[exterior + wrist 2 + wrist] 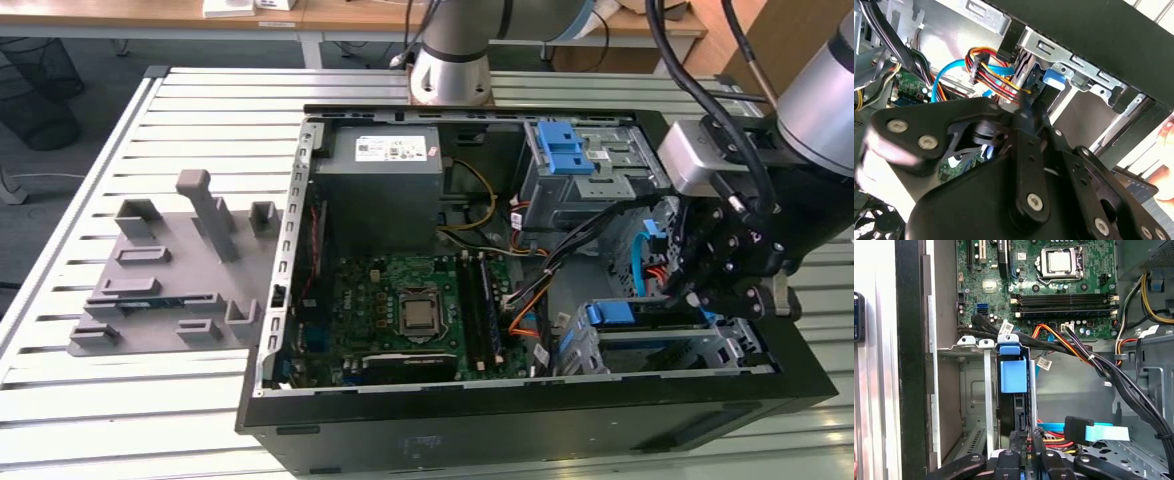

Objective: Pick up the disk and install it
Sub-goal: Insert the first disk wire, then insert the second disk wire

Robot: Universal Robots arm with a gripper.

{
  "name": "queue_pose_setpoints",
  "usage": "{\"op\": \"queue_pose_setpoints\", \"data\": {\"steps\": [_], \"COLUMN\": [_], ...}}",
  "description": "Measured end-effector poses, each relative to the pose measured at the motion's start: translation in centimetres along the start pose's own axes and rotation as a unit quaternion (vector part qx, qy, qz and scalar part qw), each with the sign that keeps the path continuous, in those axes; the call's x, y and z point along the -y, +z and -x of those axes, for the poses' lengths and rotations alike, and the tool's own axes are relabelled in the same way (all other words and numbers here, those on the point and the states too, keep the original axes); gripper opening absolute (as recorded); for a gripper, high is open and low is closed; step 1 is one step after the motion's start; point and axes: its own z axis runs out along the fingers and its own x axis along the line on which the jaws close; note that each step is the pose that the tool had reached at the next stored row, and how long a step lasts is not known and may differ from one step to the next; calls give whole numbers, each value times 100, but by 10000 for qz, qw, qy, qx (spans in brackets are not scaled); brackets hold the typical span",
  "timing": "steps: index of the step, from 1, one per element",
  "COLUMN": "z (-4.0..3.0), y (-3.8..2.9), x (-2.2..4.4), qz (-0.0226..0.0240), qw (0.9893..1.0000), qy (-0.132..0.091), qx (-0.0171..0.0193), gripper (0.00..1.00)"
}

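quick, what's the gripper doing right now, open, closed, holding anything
Gripper: down at the drive cage on the exterior view's right of the computer case; it is nearly closed, but whether it is holding anything cannot be told.

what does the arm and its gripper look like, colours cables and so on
The arm is silver-grey with dark joint sections, and black cables run along it. A light grey block sits at the wrist. The gripper is matt black, built of linked bars joined with silver screws.

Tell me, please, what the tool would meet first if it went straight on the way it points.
Probably the blue-framed disk standing in the drive cage, directly ahead of the tool in the first wrist view; depth is unclear.
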Motion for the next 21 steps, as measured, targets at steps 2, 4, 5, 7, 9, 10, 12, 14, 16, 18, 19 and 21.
{"op": "queue_pose_setpoints", "data": {"steps": [2, 4, 5, 7, 9, 10, 12, 14, 16, 18, 19, 21], "z": [0, 1, 1, 1, 1, 1, 1, 1, 1, 1, 1, 1], "y": [-38, -83, -101, -109, -110, -111, -112, -112, -113, -115, -116, -116], "x": [-1, -2, -2, -3, -3, -2, -3, -2, -3, -3, -3, -3], "qz": [0, 0, 0, 0, 0, 0, 0, 0, 0, 0, 0, 0], "qw": [10000, 10000, 10000, 10000, 10000, 10000, 10000, 10000, 10000, 10000, 10000, 10000], "qy": [0, 0, 0, 0, 0, 0, 0, 0, 0, 0, 0, 0], "qx": [-1, -3, -2, -1, -1, -2, -2, -2, -2, -2, -2, -2], "gripper": [24, 24, 24, 24, 16, 11, 11, 11, 11, 11, 11, 11]}}
